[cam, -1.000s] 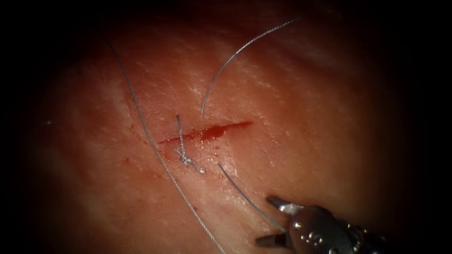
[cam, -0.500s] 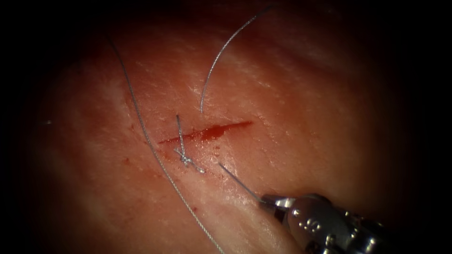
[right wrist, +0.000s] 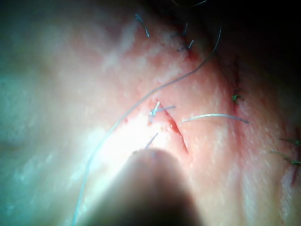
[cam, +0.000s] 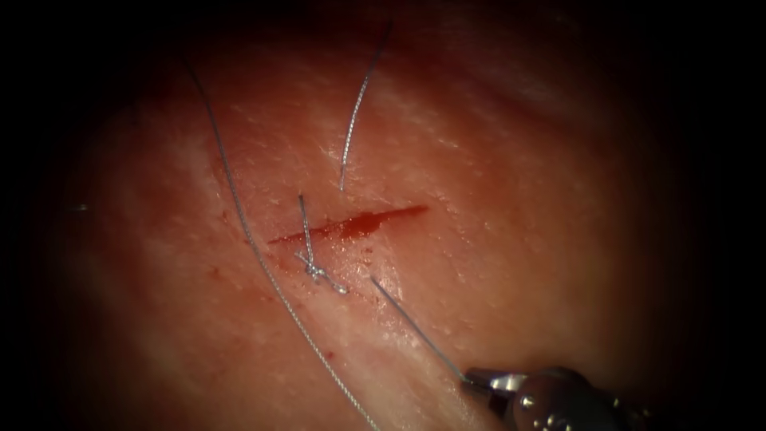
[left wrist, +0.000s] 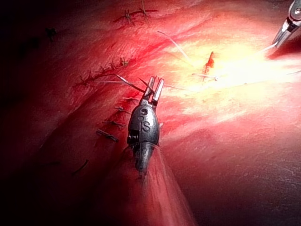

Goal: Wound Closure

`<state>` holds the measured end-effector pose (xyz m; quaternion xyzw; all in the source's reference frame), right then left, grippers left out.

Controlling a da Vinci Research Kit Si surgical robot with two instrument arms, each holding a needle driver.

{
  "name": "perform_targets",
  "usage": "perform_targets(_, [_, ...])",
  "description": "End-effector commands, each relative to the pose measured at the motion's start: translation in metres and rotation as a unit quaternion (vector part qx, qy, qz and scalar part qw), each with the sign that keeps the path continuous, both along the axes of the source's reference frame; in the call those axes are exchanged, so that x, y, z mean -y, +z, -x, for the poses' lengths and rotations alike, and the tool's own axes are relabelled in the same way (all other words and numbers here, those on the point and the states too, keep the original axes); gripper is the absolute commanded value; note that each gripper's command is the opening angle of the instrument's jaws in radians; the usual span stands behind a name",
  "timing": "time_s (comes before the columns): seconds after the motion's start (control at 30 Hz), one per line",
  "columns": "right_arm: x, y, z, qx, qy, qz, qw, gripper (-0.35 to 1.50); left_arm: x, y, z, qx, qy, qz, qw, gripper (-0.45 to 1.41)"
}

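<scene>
Endoscope view: right end effector [cam: 479,381] sits at the lower right, jaws closed on the thread [cam: 415,327] coming out of the tissue [cam: 519,199] below the cut [cam: 351,226]; a second ago its jaws were apart around that strand, now clamped and shifted lower-right, strand drawn straight. Free tail [cam: 357,112] above the cut has swung from leaning right to nearly upright, so thread is sliding through the bite. Held strand's long axis runs diagonally, exit point to lower right. Knotted stitch [cam: 315,267] crosses the cut's left part. Needle not made out in this view. Left wrist view: left end effector [left wrist: 154,90] off beside older stitches, jaws narrowly apart, holding the curved needle.
</scene>
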<state>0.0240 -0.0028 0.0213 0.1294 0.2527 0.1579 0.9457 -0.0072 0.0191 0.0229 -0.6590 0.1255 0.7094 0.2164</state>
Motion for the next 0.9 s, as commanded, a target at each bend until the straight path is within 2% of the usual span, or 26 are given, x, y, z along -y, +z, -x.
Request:
perform_targets(0.03, [-0.0007, 0.0010, -0.0012, -0.019, 0.002, 0.024, 1.000, 0.41, -0.0002, 0.0009, 0.0005, -0.001, 0.001, 0.003, 1.000, -0.45])
perform_targets(0.07, [-0.0009, 0.0010, -0.0013, -0.025, 0.008, 0.032, 0.999, 0.93, -0.0002, 0.0010, 0.0006, -0.001, 0.003, 0.004, 1.000, -0.45])
perform_targets(0.13, [-0.0014, 0.0007, -0.0016, -0.037, 0.023, 0.044, 0.998, 1.38, 0.0001, 0.0023, 0.0009, -0.007, 0.011, -0.007, 1.000, -0.45])
perform_targets(0.27, [-0.0014, -0.0006, -0.0012, -0.049, 0.031, 0.049, 0.997, 1.45, 0.0009, 0.0066, 0.0012, -0.027, 0.008, -0.020, 0.999, -0.45])
perform_targets(0.3, [-0.0014, -0.0006, -0.0012, -0.049, 0.031, 0.049, 0.997, 1.45, 0.0009, 0.0066, 0.0012, -0.027, 0.008, -0.020, 0.999, -0.45])
perform_targets(0.33, [-0.0015, -0.0012, -0.0010, -0.053, 0.036, 0.053, 0.997, 1.45, 0.0011, 0.0092, 0.0012, -0.045, 0.000, -0.018, 0.999, -0.45])
perform_targets(0.37, [-0.0015, -0.0012, -0.0010, -0.053, 0.036, 0.053, 0.997, 1.45, 0.0011, 0.0092, 0.0012, -0.045, 0.000, -0.018, 0.999, -0.45])
perform_targets(0.43, [-0.0017, -0.0022, -0.0009, -0.060, 0.042, 0.056, 0.996, 1.43, 0.0020, 0.0140, 0.0016, -0.058, -0.012, -0.027, 0.998, -0.45])
perform_targets(0.6, [-0.0023, -0.0032, -0.0007, -0.070, 0.053, 0.061, 0.994, 1.41, 0.0034, 0.0194, 0.0024, -0.081, -0.011, -0.045, 0.996, -0.45])
perform_targets(0.77, [-0.0027, -0.0041, -0.0004, -0.079, 0.057, 0.062, 0.993, 1.40, 0.0037, 0.0216, 0.0025, -0.084, -0.005, -0.070, 0.994, -0.45])
perform_targets(0.8, [-0.0027, -0.0042, -0.0003, -0.079, 0.057, 0.062, 0.993, 1.40, 0.0036, 0.0215, 0.0024, -0.079, -0.007, -0.087, 0.993, -0.30])
perform_targets(0.83, [-0.0027, -0.0042, -0.0003, -0.079, 0.057, 0.062, 0.993, 1.40, 0.0036, 0.0215, 0.0024, -0.079, -0.007, -0.087, 0.993, -0.30])
perform_targets(0.87, [-0.0027, -0.0043, -0.0002, -0.079, 0.057, 0.062, 0.993, 1.40, 0.0035, 0.0213, 0.0022, -0.060, -0.016, -0.130, 0.990, 0.17])
perform_targets(0.9, [-0.0027, -0.0043, -0.0001, -0.079, 0.056, 0.062, 0.993, 1.40, 0.0034, 0.0209, 0.0020, -0.053, -0.018, -0.150, 0.987, 0.34])
